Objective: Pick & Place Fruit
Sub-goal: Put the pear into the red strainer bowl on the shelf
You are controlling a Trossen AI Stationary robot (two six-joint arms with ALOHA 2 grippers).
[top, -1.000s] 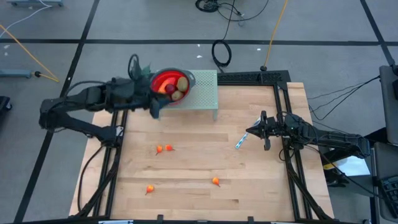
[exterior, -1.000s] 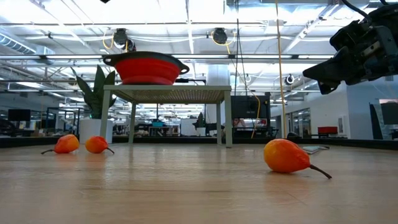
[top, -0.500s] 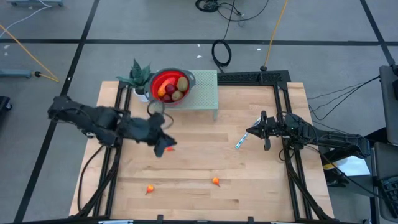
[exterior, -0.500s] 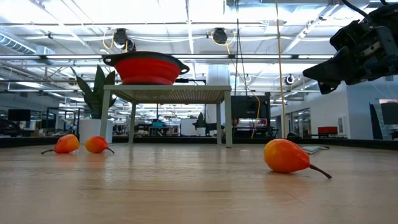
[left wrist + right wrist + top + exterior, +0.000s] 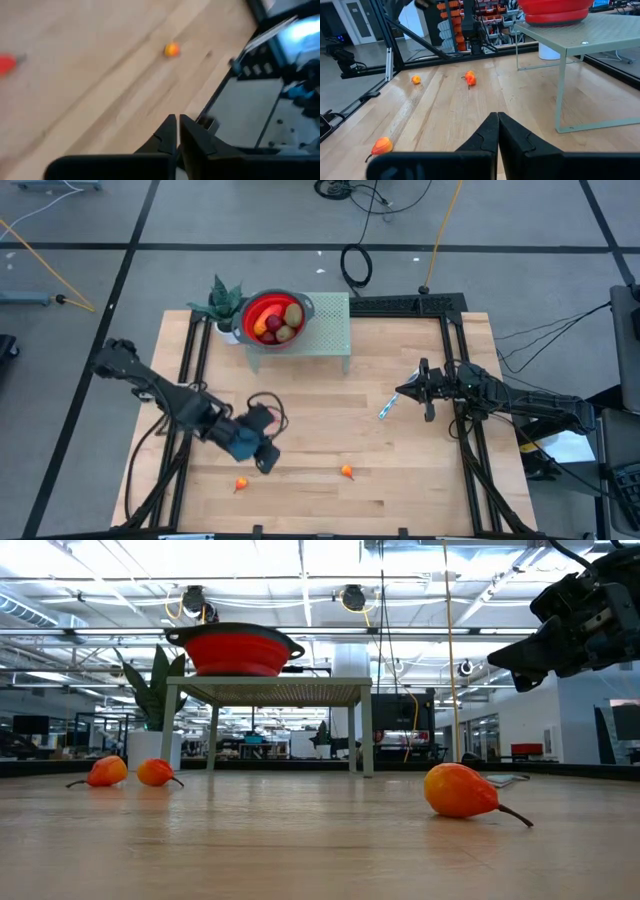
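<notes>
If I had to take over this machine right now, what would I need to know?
Left gripper: jaws shut, empty, over the table's front left.
Right gripper: jaws shut, empty, waiting at the right side.
Done: several fruits sit in the red bowl on the raised stand.
Left: at least three small orange fruits lie on the table, not yet picked up.

Two small orange fruits (image 5: 241, 484) (image 5: 346, 472) lie apart on the near wood. Red and brownish-green fruits (image 5: 279, 322) sit heaped inside the bowl.
</notes>
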